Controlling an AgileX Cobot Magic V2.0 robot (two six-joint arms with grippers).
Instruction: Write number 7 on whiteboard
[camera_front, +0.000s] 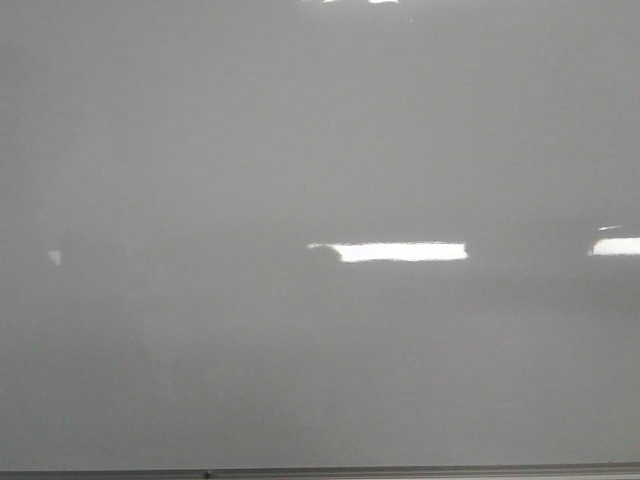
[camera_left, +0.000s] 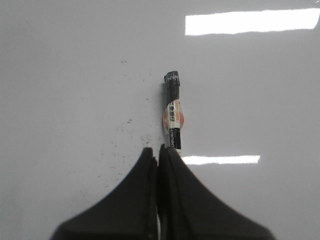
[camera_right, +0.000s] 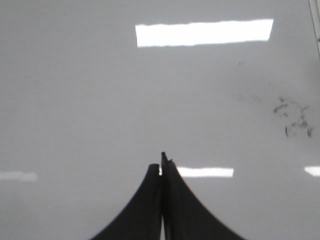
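The whiteboard (camera_front: 300, 150) fills the front view, glossy grey-white, with no number 7 visible on it in any view. Neither gripper shows in the front view. In the left wrist view my left gripper (camera_left: 159, 148) is shut, its black jaws pressed together over the board (camera_left: 75, 75). A black marker (camera_left: 173, 107) with a white and orange label lies just beyond the fingertips, its near end behind the tip of one finger (camera_left: 172, 152), not between the jaws. In the right wrist view my right gripper (camera_right: 161, 160) is shut and empty over the board (camera_right: 75, 100).
Bright rectangular light reflections (camera_front: 400, 251) lie on the board. A thin metal edge (camera_front: 320, 472) runs along its bottom. Faint black specks (camera_left: 130, 130) lie beside the marker, and dark smudges (camera_right: 292, 117) show near the board's edge (camera_right: 315, 20).
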